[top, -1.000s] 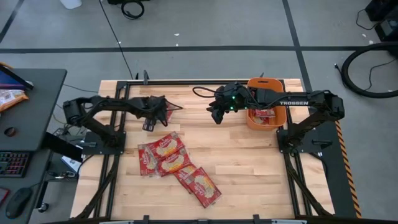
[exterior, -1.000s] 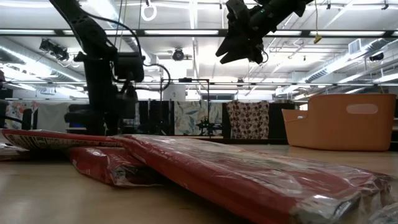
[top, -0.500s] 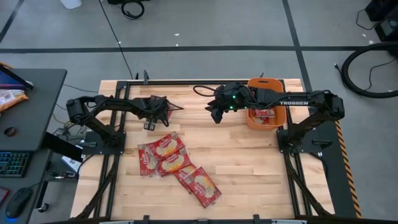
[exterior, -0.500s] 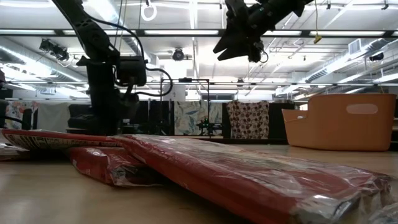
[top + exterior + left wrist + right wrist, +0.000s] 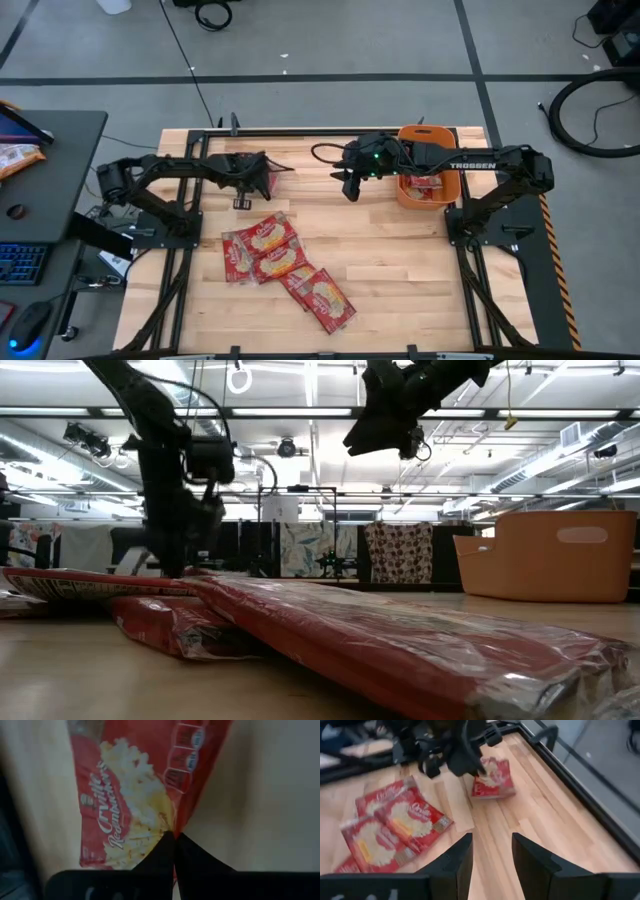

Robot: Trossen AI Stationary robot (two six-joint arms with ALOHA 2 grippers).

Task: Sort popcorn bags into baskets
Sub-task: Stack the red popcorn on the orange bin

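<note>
**Left claw clenched on a popcorn bag; some already in the bin**

You'll find the orange bin (image 5: 428,180) at the table's far right, red popcorn packets (image 5: 425,185) inside. Well left of it, your left gripper (image 5: 173,837) pinches one popcorn bag (image 5: 135,795). The right gripper (image 5: 491,851) hovers beside the bin, fingers apart, empty. A bag pile (image 5: 285,265) lies nearer, unobstructed.

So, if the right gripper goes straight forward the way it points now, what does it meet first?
Probably bare wooden table: the right gripper, open, aims at boards just short of the popcorn bag pinched by the left gripper. Depth is unclear.
</note>
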